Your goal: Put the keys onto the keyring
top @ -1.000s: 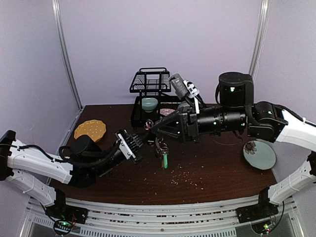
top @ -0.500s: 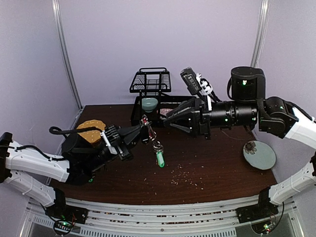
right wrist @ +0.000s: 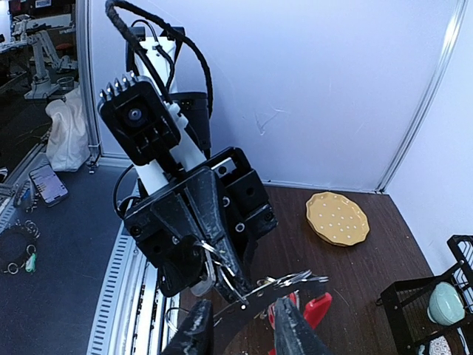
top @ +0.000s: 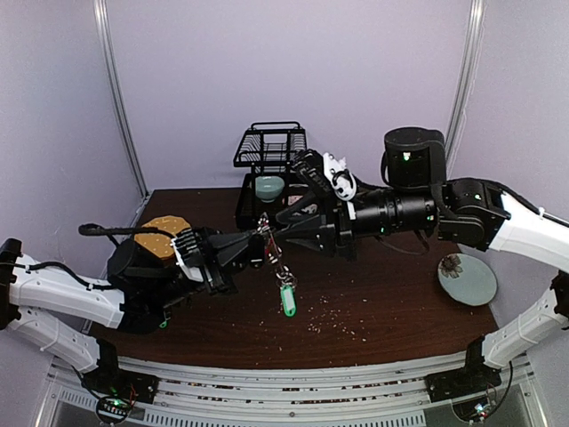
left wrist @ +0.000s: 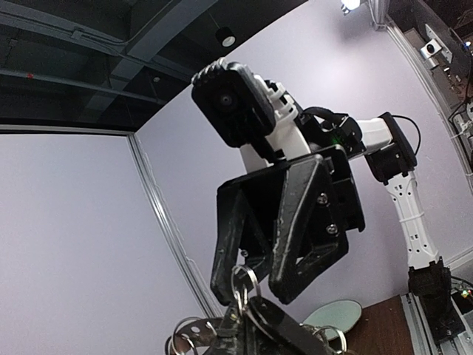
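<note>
Top external view: nearest, one green-tagged key [top: 287, 301] hangs above the counter [top: 382, 307], under the keyring [top: 267, 233]. The left gripper [top: 252, 241] is clenched on this keyring in the air. The right gripper [top: 276, 225] meets it; its grip I cannot tell. I judge the threading step is in hand, and the next move needs fine alignment. I count one keyring and one green-tagged key.

The left arm [top: 62, 294] and the right arm [top: 533, 229] have white link shells joined by black cylindrical joint housings with a green indicator light [top: 407, 157]. The left gripper [right wrist: 225, 281] and the right gripper [left wrist: 251, 292] have black triangular fingers fixed by silver screws [left wrist: 318, 198]. A ribbed black wrist camera [right wrist: 137, 118] sits on a white bracket, with a black braided cable [right wrist: 118, 13] above.
</note>
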`<action>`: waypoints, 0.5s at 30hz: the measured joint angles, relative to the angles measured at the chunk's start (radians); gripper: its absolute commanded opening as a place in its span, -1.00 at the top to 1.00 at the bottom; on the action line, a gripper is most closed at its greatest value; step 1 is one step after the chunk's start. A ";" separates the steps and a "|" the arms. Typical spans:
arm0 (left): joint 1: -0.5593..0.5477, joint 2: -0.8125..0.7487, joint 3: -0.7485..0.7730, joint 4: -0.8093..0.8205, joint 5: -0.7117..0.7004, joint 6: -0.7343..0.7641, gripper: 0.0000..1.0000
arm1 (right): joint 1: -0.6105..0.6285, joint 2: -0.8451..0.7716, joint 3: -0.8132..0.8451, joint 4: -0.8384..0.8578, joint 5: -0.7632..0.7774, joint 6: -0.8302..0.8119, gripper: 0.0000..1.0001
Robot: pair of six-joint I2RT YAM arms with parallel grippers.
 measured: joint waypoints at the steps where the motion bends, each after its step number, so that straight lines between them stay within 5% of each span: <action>1: 0.000 -0.002 0.000 -0.001 0.002 0.000 1.00 | 0.000 0.003 0.000 0.002 -0.006 -0.019 0.51; 15: 0.000 -0.011 0.000 -0.008 0.022 0.000 1.00 | 0.000 0.028 0.039 -0.003 -0.024 -0.088 0.56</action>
